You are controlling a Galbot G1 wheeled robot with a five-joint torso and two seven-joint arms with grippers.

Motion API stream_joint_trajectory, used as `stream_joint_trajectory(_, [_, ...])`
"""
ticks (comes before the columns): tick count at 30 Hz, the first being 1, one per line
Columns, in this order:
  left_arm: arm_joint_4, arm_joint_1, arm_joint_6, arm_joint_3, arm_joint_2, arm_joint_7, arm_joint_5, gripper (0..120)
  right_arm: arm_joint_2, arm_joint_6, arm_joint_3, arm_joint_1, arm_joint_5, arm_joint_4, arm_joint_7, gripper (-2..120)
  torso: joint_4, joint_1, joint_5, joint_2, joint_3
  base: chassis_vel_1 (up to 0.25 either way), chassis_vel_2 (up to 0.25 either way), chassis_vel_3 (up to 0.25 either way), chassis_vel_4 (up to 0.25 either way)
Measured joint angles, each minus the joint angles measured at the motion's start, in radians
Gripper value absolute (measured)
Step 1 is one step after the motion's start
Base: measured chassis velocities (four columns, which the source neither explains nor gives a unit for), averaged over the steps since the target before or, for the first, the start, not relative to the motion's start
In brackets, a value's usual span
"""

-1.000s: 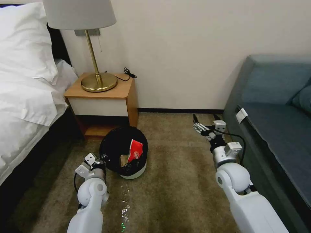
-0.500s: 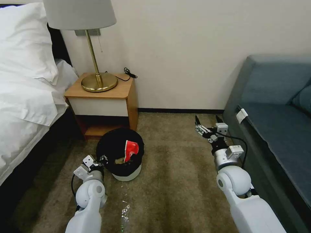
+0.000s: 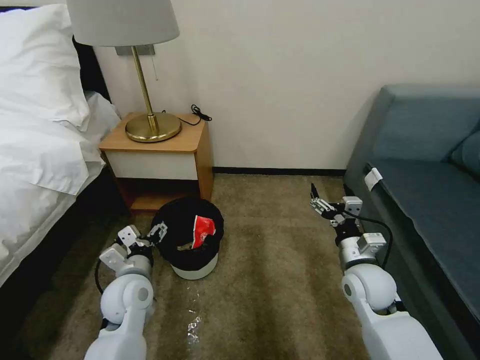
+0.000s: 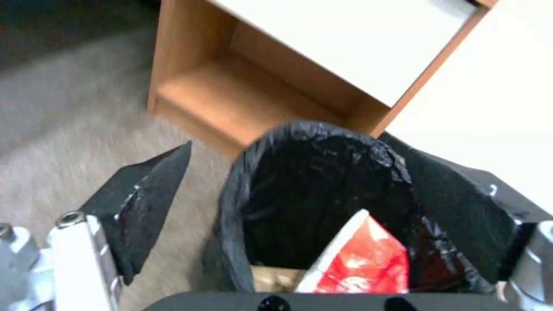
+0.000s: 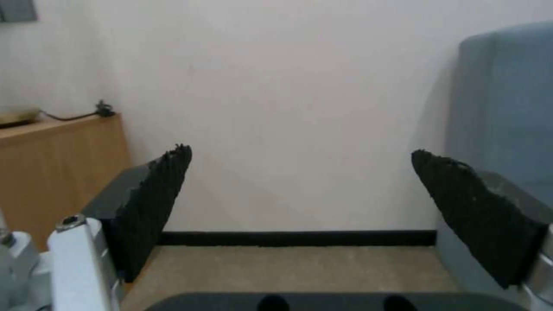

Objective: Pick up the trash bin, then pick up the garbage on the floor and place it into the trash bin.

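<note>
Two open fingers of the left gripper (image 3: 159, 231) sit around the small round white bin with the black bag (image 3: 192, 250) at its nine o'clock side, holding nothing, so a bump could tip it, while the right gripper (image 3: 331, 198) waits wide open and empty.

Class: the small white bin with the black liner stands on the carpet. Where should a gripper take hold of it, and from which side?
Probably the rim of the trash bin, one finger inside and one outside the wall. It stands upright with its mouth open, and the left gripper is already open at its left edge. Avoid the right, where the red packet leans.
</note>
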Motion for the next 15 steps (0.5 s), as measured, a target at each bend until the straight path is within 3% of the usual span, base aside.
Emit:
stream_joint_trajectory(1, [-0.004, 0.000, 0.013, -0.007, 0.022, 0.042, 0.053, 100, 0.003, -0.005, 0.013, -0.006, -0.008, 0.001, 0.005, 97, -0.0001, 0.000, -0.0001, 0.000, 0.000, 0.000, 0.000, 0.000, 0.000])
stream_joint_trajectory(2, [-0.004, 0.000, 0.013, -0.007, 0.022, 0.042, 0.053, 100, 0.003, -0.005, 0.013, -0.006, -0.008, 0.001, 0.005, 97, -0.0001, 0.000, -0.0001, 0.000, 0.000, 0.000, 0.000, 0.000, 0.000])
stream_joint_trajectory(3, [-0.012, 0.000, 0.026, -0.014, 0.047, 0.092, 0.092, 100, 0.006, -0.011, 0.023, -0.011, -0.014, 0.004, 0.014, 99, 0.0000, 0.000, -0.0001, 0.000, 0.000, 0.000, 0.000, 0.000, 0.000])
stream_joint_trajectory(5, [-0.014, -0.001, 0.027, -0.015, 0.054, 0.110, 0.103, 100, 0.008, -0.013, 0.027, -0.013, -0.016, 0.004, 0.018, 99, 0.0000, 0.000, -0.0002, 0.000, 0.000, 0.000, 0.000, 0.000, 0.000])
stream_joint_trajectory(7, [-0.024, -0.005, 0.017, -0.023, 0.101, 0.218, 0.163, 100, 0.021, -0.015, 0.046, -0.019, -0.037, -0.004, 0.039, 100, -0.0001, 0.000, -0.0002, 0.000, 0.000, 0.000, 0.000, 0.000, 0.000])
stream_joint_trajectory(8, [-0.024, -0.005, 0.017, -0.023, 0.101, 0.218, 0.163, 100, 0.021, -0.015, 0.046, -0.019, -0.037, -0.004, 0.039, 100, -0.0001, 0.000, -0.0002, 0.000, 0.000, 0.000, 0.000, 0.000, 0.000])
stream_joint_trajectory(9, [-0.025, -0.009, -0.007, -0.027, 0.130, 0.290, 0.214, 100, 0.032, -0.012, 0.056, -0.023, -0.057, -0.012, 0.050, 100, -0.0001, 0.000, -0.0001, 0.000, 0.000, 0.000, 0.000, 0.000, 0.000])
stream_joint_trajectory(15, [-0.015, -0.015, -0.073, -0.029, 0.161, 0.394, 0.293, 100, 0.056, 0.011, 0.075, -0.035, -0.085, -0.022, 0.044, 100, 0.0000, 0.000, -0.0001, 0.000, 0.000, 0.000, 0.000, 0.000, 0.000])
